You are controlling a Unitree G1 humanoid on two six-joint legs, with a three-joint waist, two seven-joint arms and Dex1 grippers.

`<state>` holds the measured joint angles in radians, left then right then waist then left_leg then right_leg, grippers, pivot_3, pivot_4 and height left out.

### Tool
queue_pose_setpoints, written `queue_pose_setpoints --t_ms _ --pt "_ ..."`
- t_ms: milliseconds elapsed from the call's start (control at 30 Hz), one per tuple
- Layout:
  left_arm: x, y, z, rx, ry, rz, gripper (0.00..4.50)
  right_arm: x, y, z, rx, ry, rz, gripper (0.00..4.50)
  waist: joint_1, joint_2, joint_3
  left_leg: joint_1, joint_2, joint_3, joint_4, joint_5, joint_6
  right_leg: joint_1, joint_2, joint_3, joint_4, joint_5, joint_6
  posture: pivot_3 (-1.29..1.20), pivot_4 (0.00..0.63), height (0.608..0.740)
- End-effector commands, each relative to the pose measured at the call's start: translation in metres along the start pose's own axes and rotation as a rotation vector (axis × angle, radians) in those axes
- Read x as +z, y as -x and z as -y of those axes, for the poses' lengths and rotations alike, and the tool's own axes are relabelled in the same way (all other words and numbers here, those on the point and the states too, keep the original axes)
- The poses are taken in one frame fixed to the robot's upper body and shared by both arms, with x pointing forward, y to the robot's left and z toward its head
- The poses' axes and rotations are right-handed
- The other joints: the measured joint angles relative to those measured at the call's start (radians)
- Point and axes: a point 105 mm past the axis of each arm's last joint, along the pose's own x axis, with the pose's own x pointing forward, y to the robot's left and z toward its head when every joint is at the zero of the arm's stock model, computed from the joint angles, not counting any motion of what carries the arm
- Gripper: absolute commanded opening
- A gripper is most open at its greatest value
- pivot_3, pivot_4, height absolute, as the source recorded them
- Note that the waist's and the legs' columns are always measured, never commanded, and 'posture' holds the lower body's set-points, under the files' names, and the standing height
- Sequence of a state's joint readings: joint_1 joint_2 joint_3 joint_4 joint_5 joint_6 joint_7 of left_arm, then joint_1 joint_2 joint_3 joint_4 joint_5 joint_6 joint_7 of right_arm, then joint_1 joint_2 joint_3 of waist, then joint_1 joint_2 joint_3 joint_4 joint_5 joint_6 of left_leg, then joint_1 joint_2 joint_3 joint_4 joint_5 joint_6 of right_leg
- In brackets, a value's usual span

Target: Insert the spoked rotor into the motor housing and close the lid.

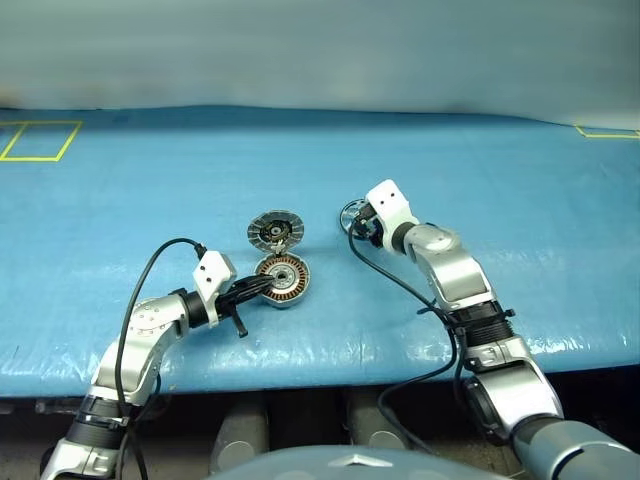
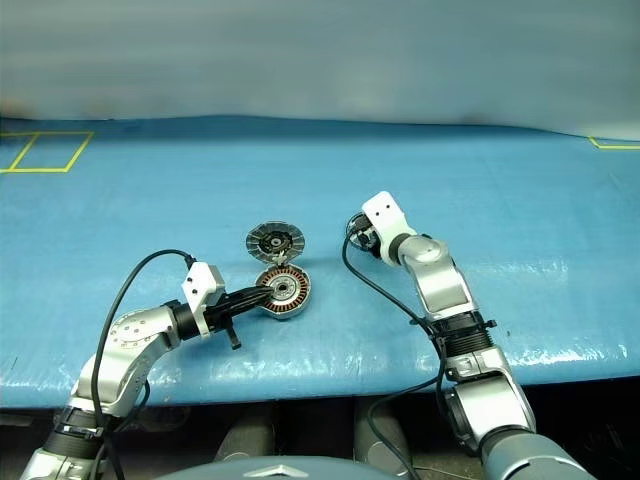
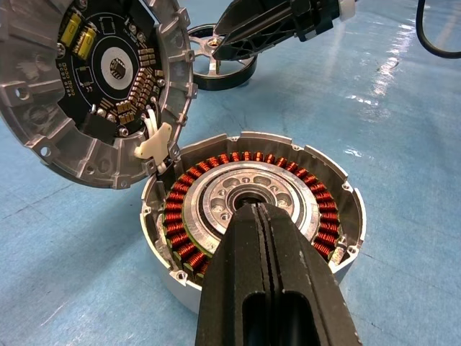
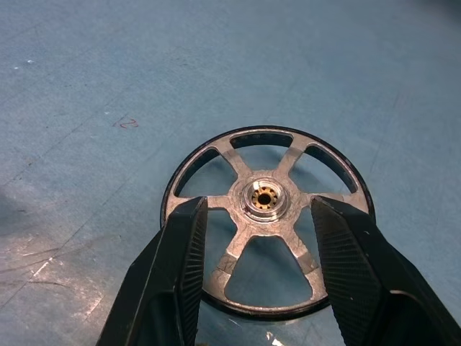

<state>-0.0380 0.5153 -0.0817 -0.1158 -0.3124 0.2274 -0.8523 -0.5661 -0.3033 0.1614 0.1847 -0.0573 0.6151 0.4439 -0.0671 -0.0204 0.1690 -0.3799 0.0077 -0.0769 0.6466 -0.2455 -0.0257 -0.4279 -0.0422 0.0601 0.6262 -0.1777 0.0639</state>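
The motor housing (image 1: 285, 281) lies open on the blue table, and its copper windings (image 3: 325, 216) ring a metal centre. Its hinged lid (image 1: 275, 232) stands tilted up behind it, with the circuit-board face (image 3: 94, 79) showing. My left gripper (image 1: 264, 285) is shut and empty, its tips (image 3: 252, 216) resting over the housing's centre. To the right lies the spoked rotor (image 4: 266, 216), flat on the table, also seen as rotor (image 1: 350, 214). My right gripper (image 4: 259, 205) hovers at it, half open. Its fingers (image 4: 184, 274) straddle the shiny hub over the spokes and clamp nothing that I can see.
Blue cover (image 1: 500, 190) spans the table, whose front edge (image 1: 330, 375) runs near my arms. Yellow tape marks sit at the far left (image 1: 40, 140) and far right (image 1: 610, 132). Black cables (image 1: 400, 285) trail from both wrists.
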Motion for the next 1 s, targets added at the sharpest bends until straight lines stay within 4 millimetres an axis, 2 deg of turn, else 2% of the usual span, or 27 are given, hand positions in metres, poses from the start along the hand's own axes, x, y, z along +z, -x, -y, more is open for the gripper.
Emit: queue_pose_setpoints --t_ms 33,467,633,733,800,1000 --pt "0.004 0.003 -0.002 0.009 -0.025 0.01 0.0 0.012 0.003 0.003 -0.017 0.016 0.041 2.36 0.0 0.0 0.0 0.0 0.0 0.0 0.0 0.0 0.0 0.0 0.0 0.0 0.0 0.0 0.0 0.0 0.15 0.74" --pt "0.003 0.003 -0.002 0.016 -0.027 0.007 0.0 -0.015 -0.003 0.0 -0.025 0.03 -0.063 2.36 0.0 0.0 0.0 0.0 0.0 0.0 0.0 0.0 0.0 0.0 0.0 0.0 0.0 0.0 0.0 0.0 0.15 0.74" --pt "0.002 0.004 -0.002 0.018 -0.026 0.004 0.0 -0.017 -0.003 0.001 -0.031 0.02 -0.07 2.36 0.0 0.0 0.0 0.0 0.0 0.0 0.0 0.0 0.0 0.0 0.0 0.0 0.0 0.0 0.0 0.0 0.15 0.74" --pt "0.003 0.004 -0.002 0.018 -0.027 0.005 0.0 -0.017 -0.003 0.001 -0.031 0.011 -0.068 1.78 0.0 0.0 0.0 0.0 0.0 0.0 0.0 0.0 0.0 0.0 0.0 0.0 0.0 0.0 0.0 0.0 0.15 0.74" --pt "0.003 0.004 -0.003 0.019 -0.028 0.005 0.0 -0.018 -0.003 0.001 -0.03 0.01 -0.069 1.18 0.0 -0.001 -0.001 0.001 0.0 0.0 0.0 0.0 0.0 0.001 0.0 0.0 0.0 0.0 0.0 0.0 0.15 0.74" --pt "0.003 0.005 -0.004 0.025 -0.03 0.004 0.0 -0.02 -0.002 -0.002 -0.025 -0.001 -0.069 1.16 0.0 -0.001 -0.001 0.001 0.0 0.0 0.0 0.0 0.0 0.001 0.0 0.0 0.0 0.0 0.0 0.0 0.15 0.74"
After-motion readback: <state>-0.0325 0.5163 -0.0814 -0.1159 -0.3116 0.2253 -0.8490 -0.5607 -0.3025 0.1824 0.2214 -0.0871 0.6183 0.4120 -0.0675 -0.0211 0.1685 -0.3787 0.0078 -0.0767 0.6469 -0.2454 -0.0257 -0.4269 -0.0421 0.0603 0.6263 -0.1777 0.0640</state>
